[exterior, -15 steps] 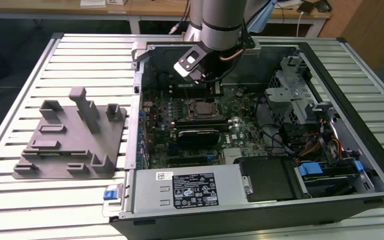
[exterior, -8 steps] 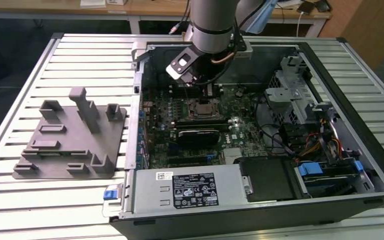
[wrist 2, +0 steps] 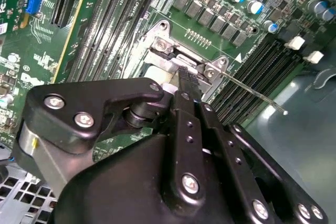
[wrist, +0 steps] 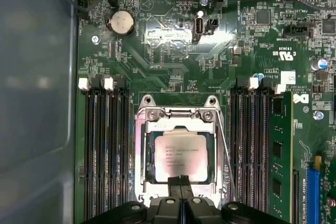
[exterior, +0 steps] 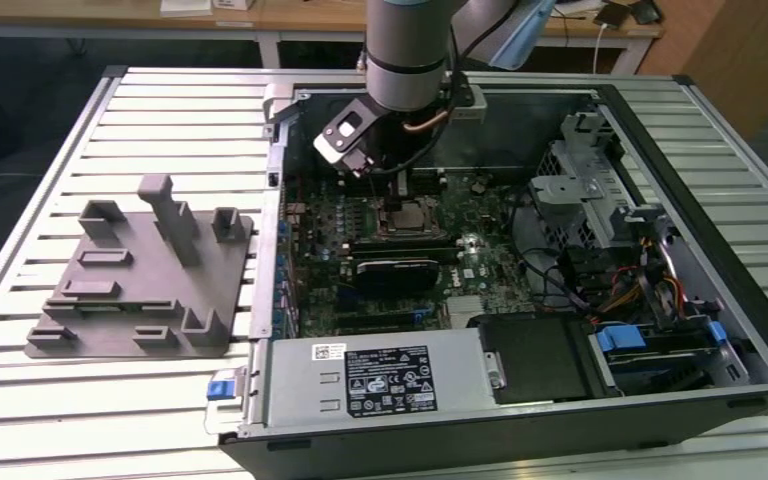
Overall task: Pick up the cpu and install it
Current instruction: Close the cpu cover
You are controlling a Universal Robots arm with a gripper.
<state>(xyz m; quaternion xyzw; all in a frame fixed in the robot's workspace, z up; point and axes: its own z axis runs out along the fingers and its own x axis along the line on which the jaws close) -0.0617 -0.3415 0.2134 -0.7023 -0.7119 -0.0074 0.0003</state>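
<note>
The cpu (wrist: 180,156), a flat square chip with a silver top, lies inside the open metal socket frame (wrist: 178,114) on the green motherboard (wrist: 173,51). My gripper (wrist: 181,181) hangs straight over the chip's edge, its two black fingers pressed together with nothing between them. In the second wrist view the fingertips of the gripper (wrist 2: 186,74) hide most of the chip, and a pale corner of the cpu (wrist 2: 152,73) shows beside them. In the exterior view the gripper (exterior: 387,195) reaches down into the computer case above the socket (exterior: 407,218).
The socket's thin lever (wrist 2: 252,90) sticks out beside the frame. Memory slots (wrist: 105,145) flank the socket on both sides. A grey plastic tray with upright posts (exterior: 144,280) sits on the slatted table at the exterior view's left. Case walls, drive cage (exterior: 598,190) and cables (exterior: 638,290) crowd around.
</note>
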